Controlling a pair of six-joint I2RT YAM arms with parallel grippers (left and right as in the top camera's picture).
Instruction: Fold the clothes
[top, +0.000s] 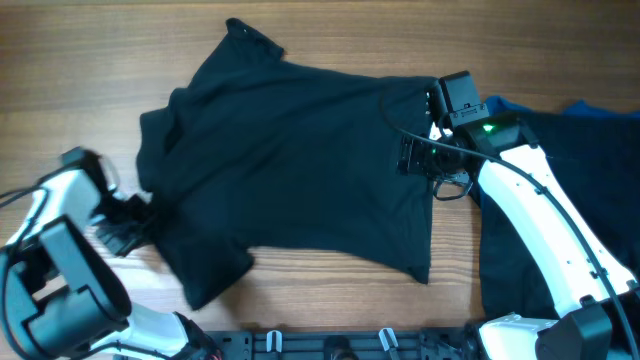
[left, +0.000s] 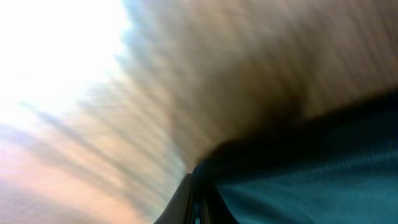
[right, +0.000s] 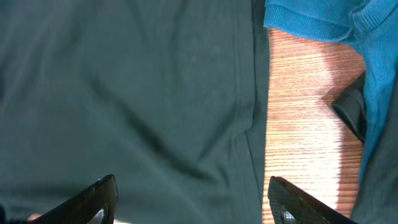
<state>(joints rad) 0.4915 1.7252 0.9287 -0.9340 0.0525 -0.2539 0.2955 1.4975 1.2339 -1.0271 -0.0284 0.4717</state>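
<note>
The black shirt (top: 290, 150) is laid flat on the table (top: 80, 60), lengthwise between the arms. The left gripper (top: 128, 225) is pressed together at its left edge, though a pinch on the cloth cannot be told. The right gripper (right: 193, 202) is held spread over its right edge.

overhead: straight down, far | wrists: close, low | shared: black shirt (top: 300, 150)

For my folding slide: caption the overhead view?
Black shirt spread on wooden table; left arm, jaws shut, at one edge; right arm, jaws open, over the opposite edge.
</note>
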